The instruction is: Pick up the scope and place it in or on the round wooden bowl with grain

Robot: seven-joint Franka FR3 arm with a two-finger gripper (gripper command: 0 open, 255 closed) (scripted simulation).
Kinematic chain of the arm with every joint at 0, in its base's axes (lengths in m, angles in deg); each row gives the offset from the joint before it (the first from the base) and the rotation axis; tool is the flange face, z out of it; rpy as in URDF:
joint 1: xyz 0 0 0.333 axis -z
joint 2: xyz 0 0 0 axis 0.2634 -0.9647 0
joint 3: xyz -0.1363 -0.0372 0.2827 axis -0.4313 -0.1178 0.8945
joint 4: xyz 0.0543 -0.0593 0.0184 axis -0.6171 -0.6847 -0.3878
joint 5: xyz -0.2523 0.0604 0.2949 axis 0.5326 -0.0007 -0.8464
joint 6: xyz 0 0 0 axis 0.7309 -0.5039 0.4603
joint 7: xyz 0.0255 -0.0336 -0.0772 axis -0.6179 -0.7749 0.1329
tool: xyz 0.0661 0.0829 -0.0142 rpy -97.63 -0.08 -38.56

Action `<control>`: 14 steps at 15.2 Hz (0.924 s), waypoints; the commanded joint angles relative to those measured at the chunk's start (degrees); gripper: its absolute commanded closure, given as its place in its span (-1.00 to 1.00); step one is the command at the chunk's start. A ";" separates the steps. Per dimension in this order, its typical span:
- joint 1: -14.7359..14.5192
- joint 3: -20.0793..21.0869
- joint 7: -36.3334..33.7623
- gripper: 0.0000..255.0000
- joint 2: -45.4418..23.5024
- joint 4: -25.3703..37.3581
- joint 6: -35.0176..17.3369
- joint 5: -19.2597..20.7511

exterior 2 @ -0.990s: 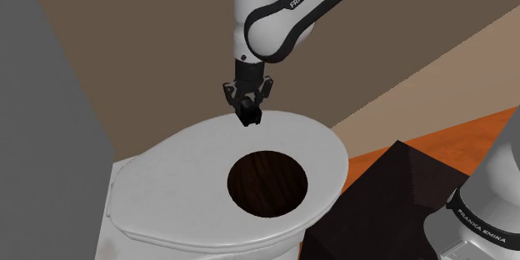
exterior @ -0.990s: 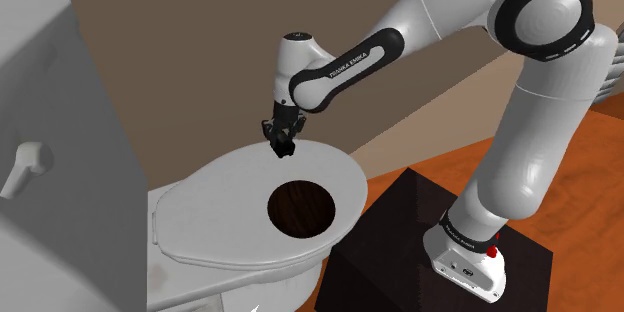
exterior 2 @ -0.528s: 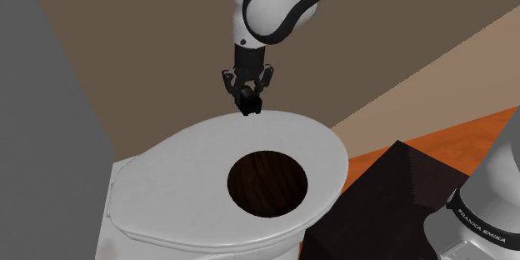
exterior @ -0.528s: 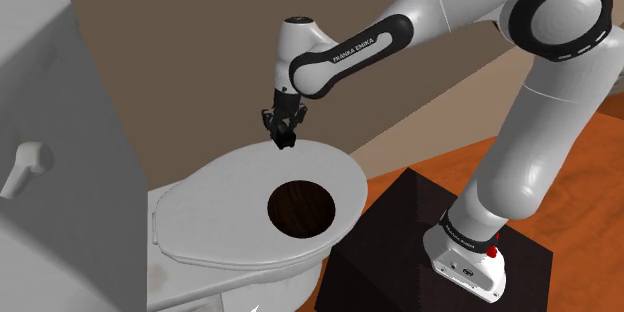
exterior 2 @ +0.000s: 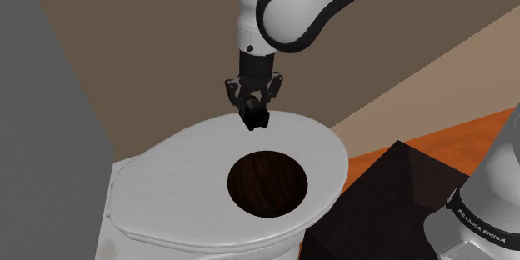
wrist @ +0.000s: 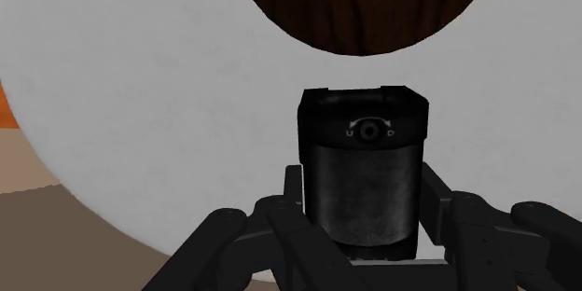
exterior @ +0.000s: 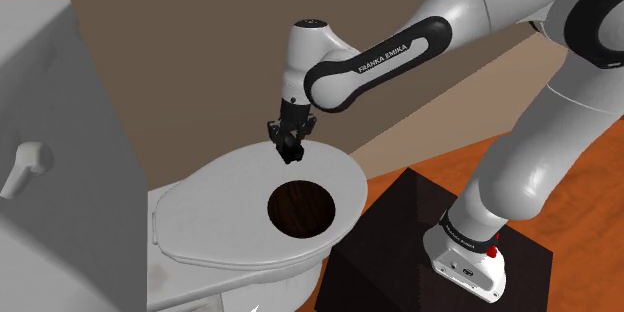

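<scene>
Black and clamped in the jaws of your gripper, the scope hangs over the lid just beyond the far rim of the bowl; bring it nearer, centre it, lower, then let go.

On the toilet lid the bowl; above the lid near it, scope in the tool.

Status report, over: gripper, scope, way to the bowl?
Gripper shut on scope. Scope over white lid, short of bowl. Nothing between them.
</scene>
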 commanded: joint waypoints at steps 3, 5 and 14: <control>-2.57 2.41 -3.33 1.00 5.76 -5.82 -0.37 -2.39; -4.00 3.67 -5.00 1.00 8.43 -8.30 -0.36 -3.72; -6.80 7.12 -9.54 1.00 10.62 -14.29 -4.38 -5.56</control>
